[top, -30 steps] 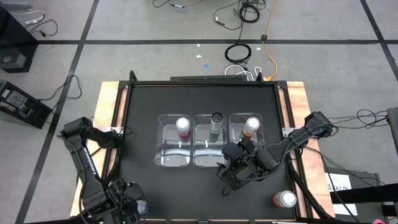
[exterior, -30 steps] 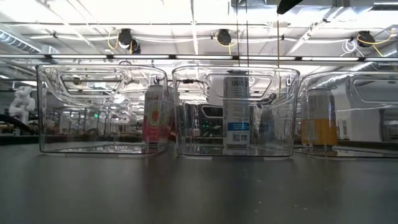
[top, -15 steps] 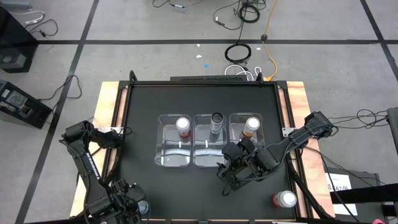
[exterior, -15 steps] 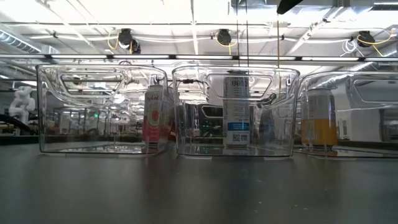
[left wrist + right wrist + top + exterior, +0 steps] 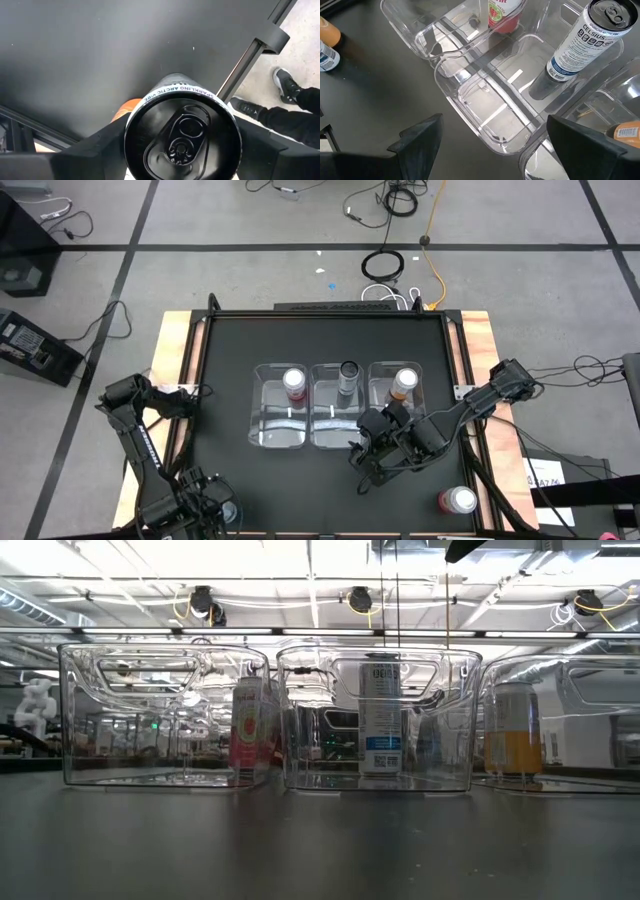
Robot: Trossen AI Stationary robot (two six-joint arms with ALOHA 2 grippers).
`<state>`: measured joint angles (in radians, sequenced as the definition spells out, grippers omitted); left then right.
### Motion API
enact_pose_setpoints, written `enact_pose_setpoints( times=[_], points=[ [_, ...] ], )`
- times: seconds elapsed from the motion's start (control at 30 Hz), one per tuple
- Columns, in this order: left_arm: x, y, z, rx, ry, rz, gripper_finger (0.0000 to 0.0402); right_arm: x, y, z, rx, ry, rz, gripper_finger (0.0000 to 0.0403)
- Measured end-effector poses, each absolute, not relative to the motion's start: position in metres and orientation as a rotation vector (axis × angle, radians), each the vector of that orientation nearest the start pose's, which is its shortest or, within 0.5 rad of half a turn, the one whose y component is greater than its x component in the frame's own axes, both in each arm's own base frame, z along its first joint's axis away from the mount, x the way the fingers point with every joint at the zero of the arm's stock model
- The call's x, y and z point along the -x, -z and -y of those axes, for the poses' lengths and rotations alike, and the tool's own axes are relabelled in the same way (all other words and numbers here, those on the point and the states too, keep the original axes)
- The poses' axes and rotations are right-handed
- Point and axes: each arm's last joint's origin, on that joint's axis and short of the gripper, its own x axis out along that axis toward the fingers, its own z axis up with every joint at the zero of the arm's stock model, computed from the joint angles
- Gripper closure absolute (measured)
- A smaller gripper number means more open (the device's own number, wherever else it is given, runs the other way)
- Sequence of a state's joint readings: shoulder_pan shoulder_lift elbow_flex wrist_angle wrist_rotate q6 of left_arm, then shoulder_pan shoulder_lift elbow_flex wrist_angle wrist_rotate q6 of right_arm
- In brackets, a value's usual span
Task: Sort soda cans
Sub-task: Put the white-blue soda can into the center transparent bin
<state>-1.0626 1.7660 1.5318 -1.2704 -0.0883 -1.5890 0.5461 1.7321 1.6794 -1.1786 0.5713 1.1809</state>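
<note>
Risk sits at the high view's lower-left edge: the left gripper (image 5: 175,160) straddles a black can (image 5: 181,134), fingers either side, grip unconfirmed. A loose hold could tip it onto the orange can (image 5: 125,107) behind. The right gripper (image 5: 490,145) hangs wide open over the middle bin (image 5: 485,107).

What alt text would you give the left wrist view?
A black soda can with a dark pull-tab top fills the view, standing between the left claw's two dark fingers over the black table. An orange can peeks out behind it, and a person's dark shoes show beyond the table edge.
</note>
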Motion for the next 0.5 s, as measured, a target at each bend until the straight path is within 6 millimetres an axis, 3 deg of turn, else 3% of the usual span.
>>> enact_pose_setpoints(
  times=[0.5],
  points=[
    [-0.1676,-0.2677,0.2837,0.455,-0.390,-1.432,0.0114,-0.2994,-0.3243,-0.1637,-0.422,0.592,-0.845,0.0055]
  ],
)
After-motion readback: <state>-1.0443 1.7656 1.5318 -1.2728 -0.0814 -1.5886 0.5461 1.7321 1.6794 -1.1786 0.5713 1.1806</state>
